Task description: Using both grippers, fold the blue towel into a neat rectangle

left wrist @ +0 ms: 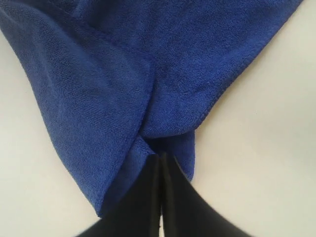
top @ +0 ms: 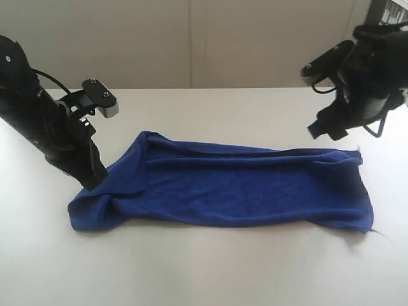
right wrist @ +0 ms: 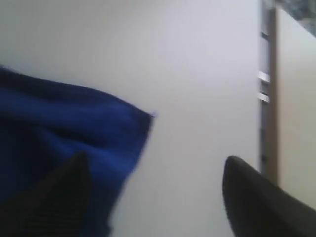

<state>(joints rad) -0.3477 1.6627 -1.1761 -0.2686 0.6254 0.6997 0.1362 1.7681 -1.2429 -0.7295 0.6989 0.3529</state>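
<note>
The blue towel (top: 242, 188) lies stretched across the white table (top: 210, 274), partly folded lengthwise, with its left end bunched into a lump. My left gripper (top: 94, 182) is above that bunched end and shut on nothing; in the left wrist view the left gripper (left wrist: 160, 155) has its jaws pressed together with no cloth between the tips. My right gripper (top: 325, 131) hangs open above the table just beyond the towel's far right corner. The right wrist view shows the right gripper (right wrist: 155, 160) with its fingers wide apart and the towel corner (right wrist: 59, 123) beside one finger.
A pale wall (top: 191, 38) runs behind the table's far edge. A shelf or frame (top: 386, 13) stands at the back right behind the right arm. A loose thread (top: 382, 234) trails from the towel's near right corner.
</note>
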